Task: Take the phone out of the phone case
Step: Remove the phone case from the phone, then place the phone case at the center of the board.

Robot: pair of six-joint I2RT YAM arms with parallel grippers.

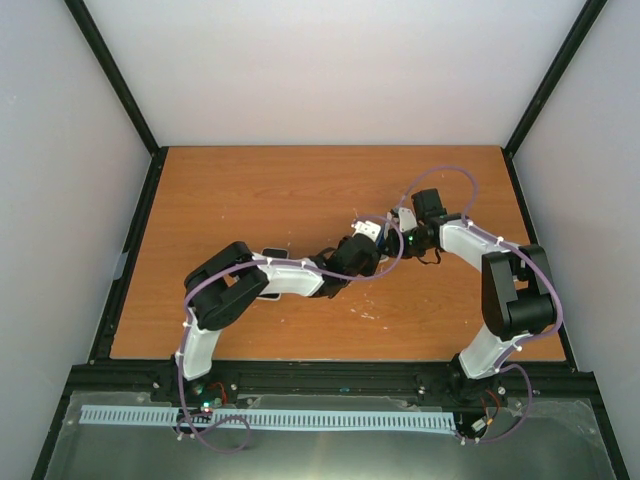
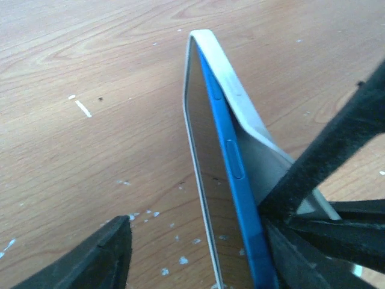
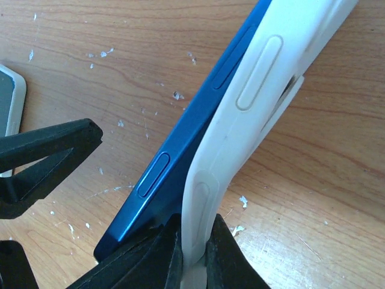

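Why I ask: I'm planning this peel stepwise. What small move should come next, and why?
Probably pull the white case a little further off the button edge of the blue phone. That edge already stands clear of the case along much of its length, but far from the black fingers the two still meet, so the phone looks not yet free.

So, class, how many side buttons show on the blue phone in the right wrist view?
2 on the blue phone: upper button near the frame's top, lower button toward bottom left. Others may be hidden.
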